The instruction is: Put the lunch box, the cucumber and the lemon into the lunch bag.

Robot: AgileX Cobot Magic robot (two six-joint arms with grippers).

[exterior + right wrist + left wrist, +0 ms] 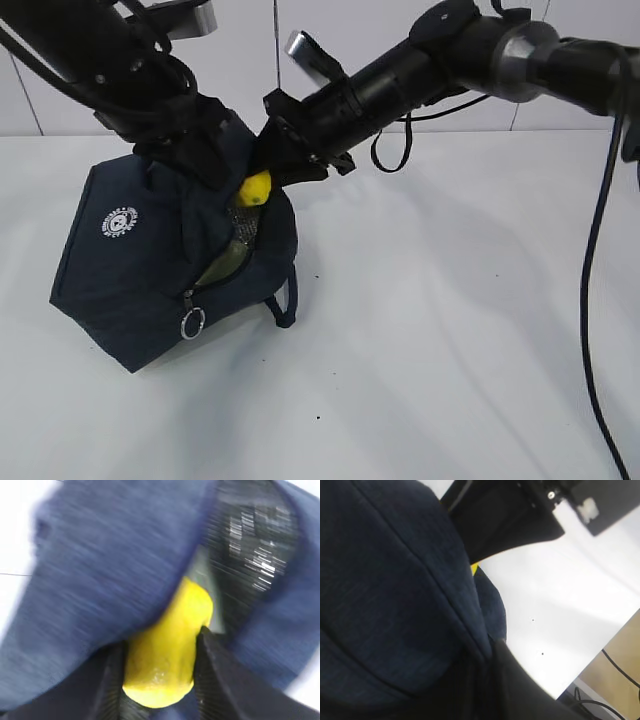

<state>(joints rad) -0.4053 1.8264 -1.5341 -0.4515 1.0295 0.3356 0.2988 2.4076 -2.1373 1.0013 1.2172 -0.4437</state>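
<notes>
The navy lunch bag sits tilted on the white table, its mouth gaping to the right. My left gripper is shut on the bag's top fabric and holds it up. My right gripper is shut on the yellow lemon, which hangs at the bag's mouth. A sliver of the lemon shows past the fabric in the left wrist view. Inside the opening lies a dull green shape; I cannot tell whether it is the cucumber or the lunch box.
A silver ring pull hangs at the zipper's lower end. One loop handle lies on the table beside the bag. Shiny lining shows inside. White table stretches to the right, with a black cable at the far right.
</notes>
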